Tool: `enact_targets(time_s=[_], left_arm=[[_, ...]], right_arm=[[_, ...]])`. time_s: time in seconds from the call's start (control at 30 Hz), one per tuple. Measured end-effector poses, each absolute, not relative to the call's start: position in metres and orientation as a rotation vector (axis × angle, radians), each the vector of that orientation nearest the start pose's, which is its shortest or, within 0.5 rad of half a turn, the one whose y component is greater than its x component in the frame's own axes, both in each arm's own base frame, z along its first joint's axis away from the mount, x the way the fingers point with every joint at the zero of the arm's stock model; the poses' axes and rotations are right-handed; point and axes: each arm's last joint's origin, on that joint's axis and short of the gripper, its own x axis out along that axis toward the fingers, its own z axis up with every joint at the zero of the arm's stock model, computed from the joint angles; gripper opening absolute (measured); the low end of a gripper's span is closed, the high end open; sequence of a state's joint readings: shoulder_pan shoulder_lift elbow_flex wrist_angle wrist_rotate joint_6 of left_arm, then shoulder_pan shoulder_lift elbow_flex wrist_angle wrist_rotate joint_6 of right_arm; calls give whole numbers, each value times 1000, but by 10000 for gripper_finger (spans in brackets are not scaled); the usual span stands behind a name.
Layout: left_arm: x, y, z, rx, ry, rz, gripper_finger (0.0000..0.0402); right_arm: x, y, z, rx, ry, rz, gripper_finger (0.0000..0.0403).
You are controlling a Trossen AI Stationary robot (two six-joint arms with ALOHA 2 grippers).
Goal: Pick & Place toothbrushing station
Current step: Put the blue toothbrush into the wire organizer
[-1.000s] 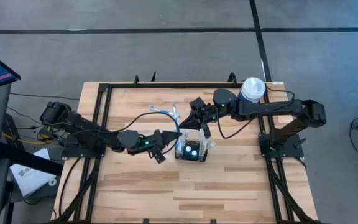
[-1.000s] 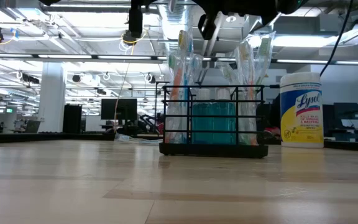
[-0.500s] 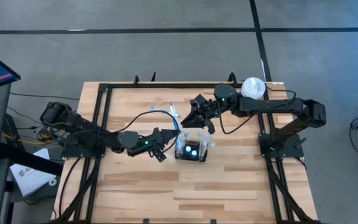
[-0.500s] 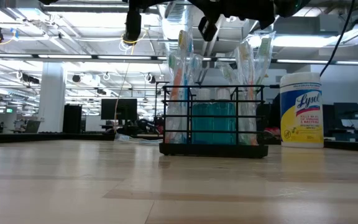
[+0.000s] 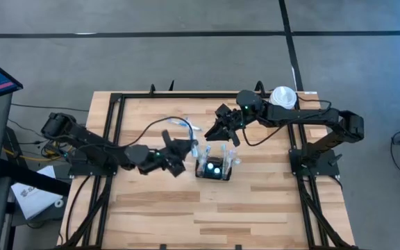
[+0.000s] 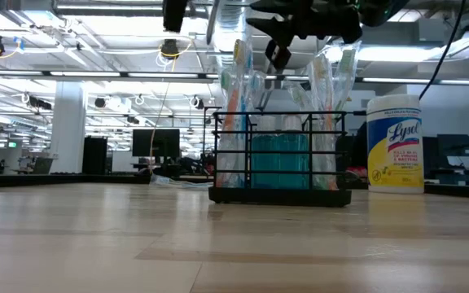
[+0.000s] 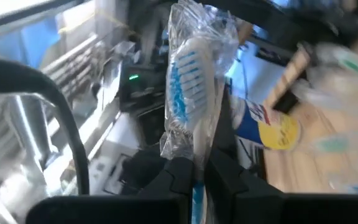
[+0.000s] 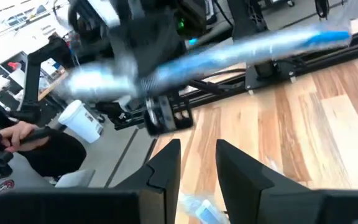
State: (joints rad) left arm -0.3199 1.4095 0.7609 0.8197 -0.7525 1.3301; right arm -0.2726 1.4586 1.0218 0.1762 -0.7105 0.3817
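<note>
High view: the toothbrushing station (image 5: 212,167) stood mid-surface (image 5: 255,208), in front of the right gripper (image 5: 221,130). Left wrist view: the left jaws clamped a wrapped toothbrush (image 7: 191,99). Right wrist view: the right jaws stood apart, empty.

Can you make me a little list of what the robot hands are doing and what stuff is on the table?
left hand: shut on a wrapped toothbrush, up beside the holder
toothbrush: blue and white, in clear wrap, its other end out to the side
right hand: open, holding nothing, above the table behind the holder
holder: black wire rack on the wooden table, toothbrushes standing in it
wipes can: white and yellow, at the table's back right corner
</note>
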Motion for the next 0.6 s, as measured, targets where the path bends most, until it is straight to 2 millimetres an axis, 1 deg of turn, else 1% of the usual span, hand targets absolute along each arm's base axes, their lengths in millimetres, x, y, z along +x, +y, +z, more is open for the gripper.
enact_targets(time_s=[0.13,0.23,0.4,0.6], left_arm=[[275,-70,297,1061,90,484,11],[264,-67,307,934,43,428,11],[250,-59,314,667,2,264,12],[239,-52,322,383,-31,230,12]], right_arm=[[317,-68,292,473,318,393,93],[317,-68,292,474,325,393,93],[317,-68,292,474,325,392,93],[317,-68,292,475,327,392,93]])
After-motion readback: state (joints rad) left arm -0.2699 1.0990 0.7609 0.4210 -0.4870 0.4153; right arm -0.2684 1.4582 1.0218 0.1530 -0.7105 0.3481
